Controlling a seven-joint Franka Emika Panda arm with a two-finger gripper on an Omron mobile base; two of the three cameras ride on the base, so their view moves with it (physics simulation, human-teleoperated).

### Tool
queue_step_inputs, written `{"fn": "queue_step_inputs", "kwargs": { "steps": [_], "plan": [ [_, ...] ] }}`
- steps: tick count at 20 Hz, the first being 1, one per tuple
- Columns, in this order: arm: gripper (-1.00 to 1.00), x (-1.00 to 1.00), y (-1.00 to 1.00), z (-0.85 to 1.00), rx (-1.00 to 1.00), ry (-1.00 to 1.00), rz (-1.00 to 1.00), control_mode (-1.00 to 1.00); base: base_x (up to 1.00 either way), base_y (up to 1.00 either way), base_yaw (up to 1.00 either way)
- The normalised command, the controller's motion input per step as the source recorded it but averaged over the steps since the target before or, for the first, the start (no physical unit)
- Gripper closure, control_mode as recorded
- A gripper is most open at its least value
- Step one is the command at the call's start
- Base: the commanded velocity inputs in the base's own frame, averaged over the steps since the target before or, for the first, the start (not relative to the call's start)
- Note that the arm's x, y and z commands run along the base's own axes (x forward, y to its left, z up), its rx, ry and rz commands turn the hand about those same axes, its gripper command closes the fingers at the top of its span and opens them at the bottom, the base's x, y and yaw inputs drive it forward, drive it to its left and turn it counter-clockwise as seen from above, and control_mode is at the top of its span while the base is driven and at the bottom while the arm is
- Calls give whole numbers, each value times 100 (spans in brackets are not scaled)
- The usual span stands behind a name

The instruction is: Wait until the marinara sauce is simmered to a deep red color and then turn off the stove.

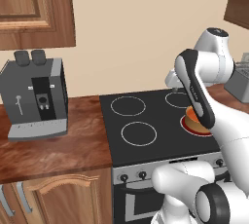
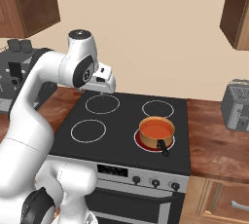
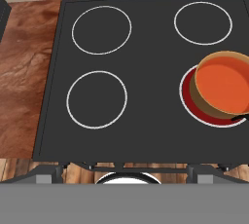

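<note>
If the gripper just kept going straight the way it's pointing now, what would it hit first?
Most likely the bare black glass of the stove, between the burner rings; the saucepan sits off to one side of that line.

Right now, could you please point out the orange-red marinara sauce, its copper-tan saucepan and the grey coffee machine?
marinara sauce [image 2: 156,129], right base view, middle of its surface.
copper-tan saucepan [image 3: 200,91], hand view, outer side wall.
grey coffee machine [image 1: 36,96], left base view, front panel.

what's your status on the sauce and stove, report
Pincer open, empty, above rear of black glass stove. Orange-red marinara sauce in copper-tan saucepan on glowing red front-right burner; not deep red yet. Small black knobs unobstructed.
</note>
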Motion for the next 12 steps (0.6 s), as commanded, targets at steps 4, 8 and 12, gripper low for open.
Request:
{"fn": "queue_step_inputs", "kwargs": {
  "steps": [4,8,12],
  "plan": [
    [-100,0,0,0,0,0,0,-100,0,0,0],
    [-100,-17,-19,-3,0,-13,0,-100,0,0,0],
    [-100,-16,-40,-5,0,-17,0,-100,0,0,0]
  ]
}}
